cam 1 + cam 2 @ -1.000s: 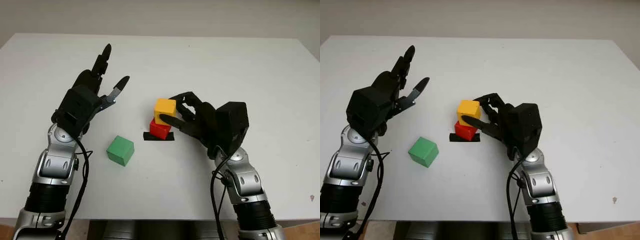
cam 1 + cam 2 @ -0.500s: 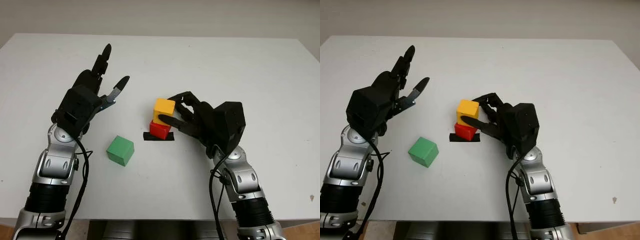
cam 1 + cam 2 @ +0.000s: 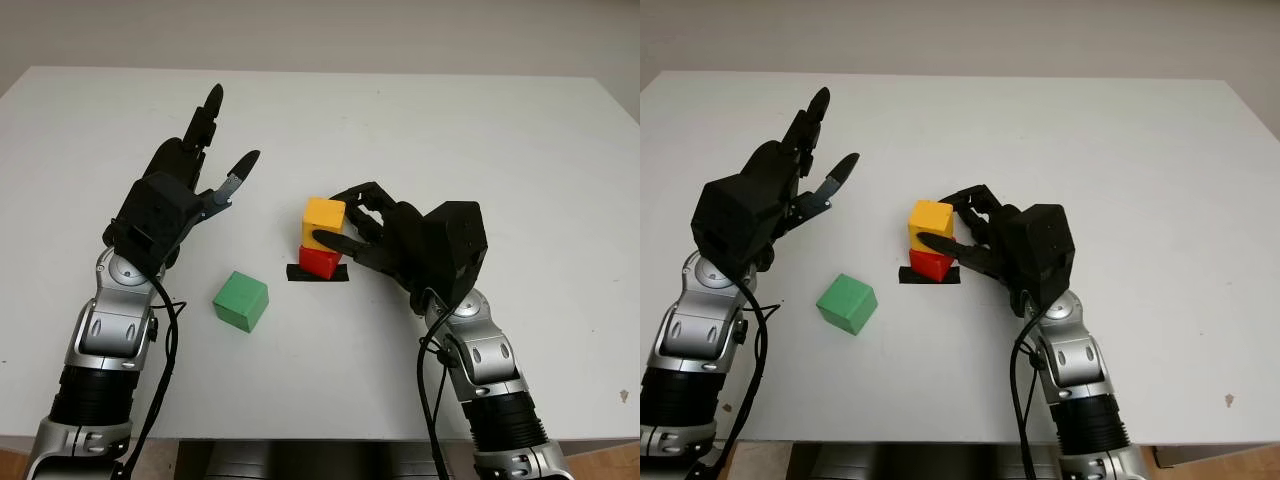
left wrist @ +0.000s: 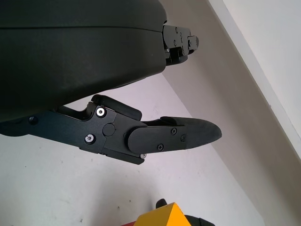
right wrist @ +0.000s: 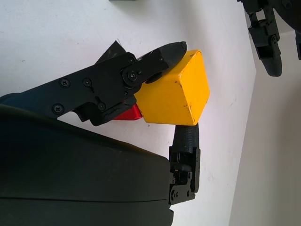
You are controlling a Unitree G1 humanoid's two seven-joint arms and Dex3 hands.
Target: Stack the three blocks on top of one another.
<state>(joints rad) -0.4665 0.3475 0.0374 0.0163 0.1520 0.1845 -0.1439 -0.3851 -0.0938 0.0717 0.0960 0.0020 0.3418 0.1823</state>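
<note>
- The right hand (image 3: 352, 222) reaches in from the bottom right, its forearm angled up toward the middle of the tabletop (image 3: 480, 130), its fingers (image 5: 141, 70) clamped on the yellow block (image 3: 324, 217).
- The yellow block sits on top of the red block (image 3: 320, 262), a little askew and overhanging it; whether its full weight rests there cannot be told.
- The red block stands on a strip of black tape (image 3: 300, 273) stuck to the tabletop.
- The left hand (image 3: 195, 165) is raised above the tabletop, left of the stack and well apart from it, open and holding nothing, its fingertips pointing away from the robot.
- The green block (image 3: 241, 300) lies alone on the tabletop, near the left forearm and to the left of the stack, touching neither hand.
- No writing or labels can be read on the blocks or hands.
- The tabletop is plain white; a pale wall stands behind its far edge.
</note>
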